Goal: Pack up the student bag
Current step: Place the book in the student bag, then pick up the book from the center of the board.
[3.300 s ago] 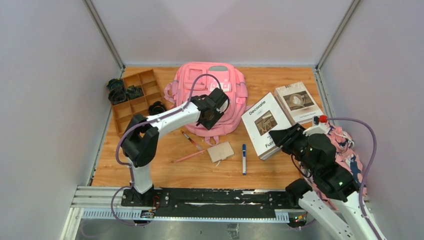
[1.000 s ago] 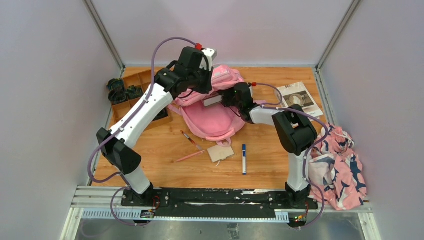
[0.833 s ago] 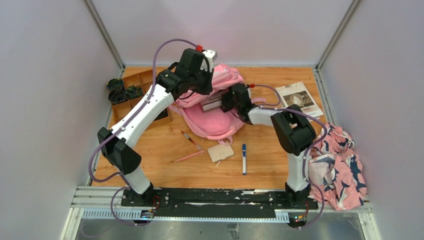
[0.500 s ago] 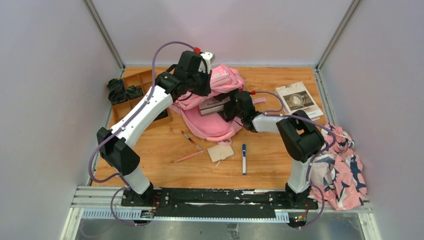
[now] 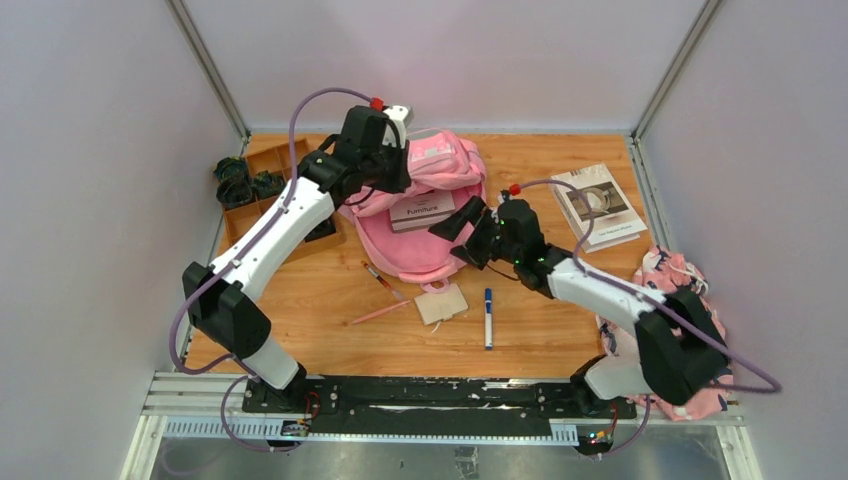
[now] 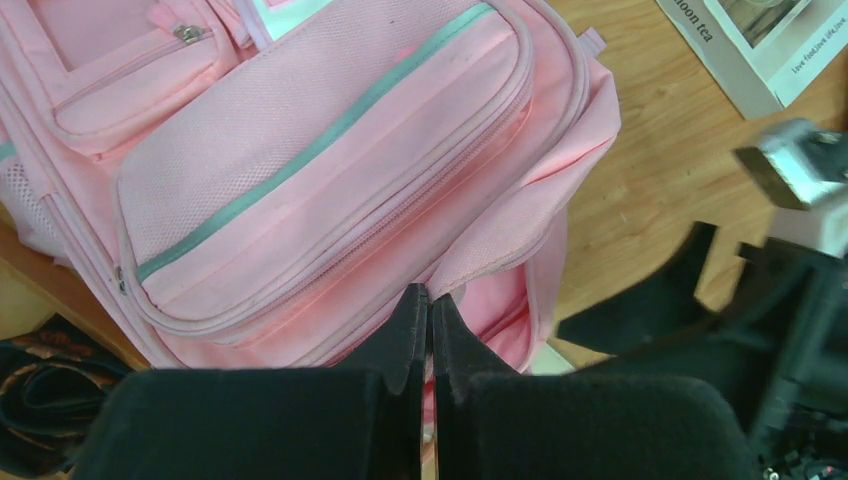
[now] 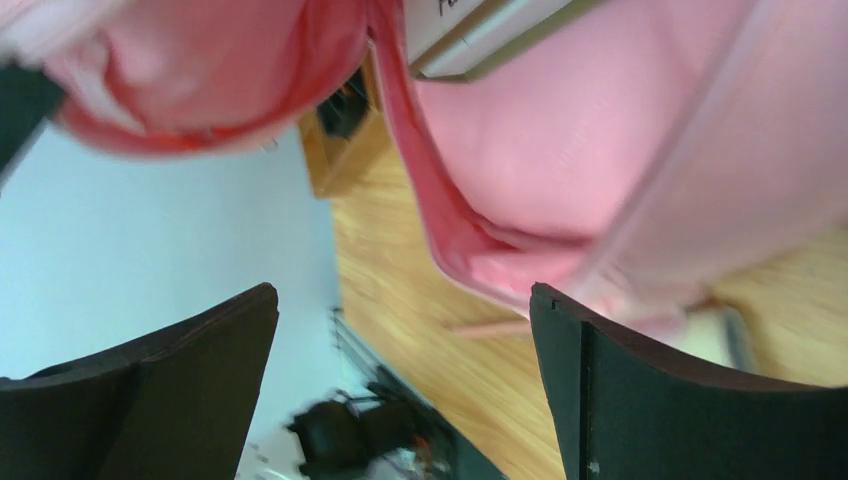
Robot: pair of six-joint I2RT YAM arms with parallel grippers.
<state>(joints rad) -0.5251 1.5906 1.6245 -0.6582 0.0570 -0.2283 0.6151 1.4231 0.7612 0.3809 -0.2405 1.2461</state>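
Back comes our right claw [image 5: 458, 235], jaws spread wide and empty, and the book [image 5: 422, 211] now lies inside the student bag [image 5: 418, 250], mid-desk [image 5: 310, 345] towards the back. Our left claw [image 6: 430, 300] is clenched on the bag's flap, lifting it. We should keep that flap high and steady, so the second book [image 5: 598, 205] slides in cleanly.

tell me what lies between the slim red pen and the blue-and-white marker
A small square beige notepad lies between the slim red pen and the blue-and-white marker. The top external view shows it.
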